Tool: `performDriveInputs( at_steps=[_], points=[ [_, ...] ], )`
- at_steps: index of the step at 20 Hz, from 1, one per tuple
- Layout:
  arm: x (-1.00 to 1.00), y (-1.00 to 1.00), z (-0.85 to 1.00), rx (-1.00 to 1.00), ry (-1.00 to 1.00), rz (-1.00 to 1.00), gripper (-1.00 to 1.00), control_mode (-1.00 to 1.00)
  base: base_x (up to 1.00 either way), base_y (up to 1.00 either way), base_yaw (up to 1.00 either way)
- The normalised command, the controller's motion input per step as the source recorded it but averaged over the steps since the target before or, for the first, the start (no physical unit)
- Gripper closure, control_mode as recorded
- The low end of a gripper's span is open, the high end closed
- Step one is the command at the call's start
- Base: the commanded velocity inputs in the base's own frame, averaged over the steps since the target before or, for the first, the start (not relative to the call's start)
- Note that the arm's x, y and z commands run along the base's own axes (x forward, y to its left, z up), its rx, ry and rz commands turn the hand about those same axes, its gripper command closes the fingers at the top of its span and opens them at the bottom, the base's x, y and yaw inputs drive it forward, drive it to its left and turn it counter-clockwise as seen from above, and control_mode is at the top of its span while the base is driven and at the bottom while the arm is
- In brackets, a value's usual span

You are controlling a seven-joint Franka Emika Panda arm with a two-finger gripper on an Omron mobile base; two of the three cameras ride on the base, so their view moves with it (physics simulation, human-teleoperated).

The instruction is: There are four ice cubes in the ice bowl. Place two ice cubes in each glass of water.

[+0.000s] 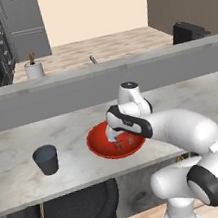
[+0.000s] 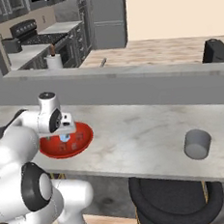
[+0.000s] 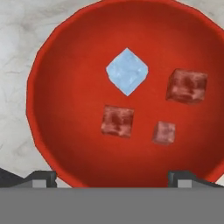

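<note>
We see claw (image 3: 112, 177) released, poised above red bowl (image 3: 52, 57) on desk (image 1: 16, 147); four ice cubes (image 3: 127, 71) inside bowl. Dark glass (image 1: 46, 159) left of bowl, grey glass (image 2: 197, 144) right. No cube delivered yet.

Marble counter (image 1: 17, 152) with grey raised ledge (image 1: 75, 76) behind. Black stool (image 2: 176, 200) below the counter's front edge. Wooden floor beyond the ledge; just behind the ledge, a white cylinder (image 1: 34, 70) with brown top and a black appliance (image 1: 188, 31). Stove (image 2: 26, 32) and grey fridge (image 2: 107, 17) beyond.
</note>
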Motion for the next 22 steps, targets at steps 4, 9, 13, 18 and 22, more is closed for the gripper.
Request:
performDriveInputs(
  at_steps=[4, 9, 13, 18, 22],
  points=[
    [0.03, 0.01, -0.25, 0.00, 0.03, 0.00, -1.00, -1.00, 0.00, 0.00, 0.00],
    [0.05, 0.00, -0.21, 0.00, 0.02, 0.00, -1.00, -1.00, 0.00, 0.00, 0.00],
    [0.13, 0.07, -0.18, 0.00, 0.02, 0.00, -1.00, -1.00, 0.00, 0.00, 0.00],
    [0.21, 0.12, -0.11, 0.00, 0.00, 0.00, -1.00, -1.00, 0.00, 0.00, 0.00],
    [0.17, 0.04, -0.09, 0.00, 0.00, 0.00, -1.00, -1.00, 0.00, 0.00, 0.00]
  ],
)
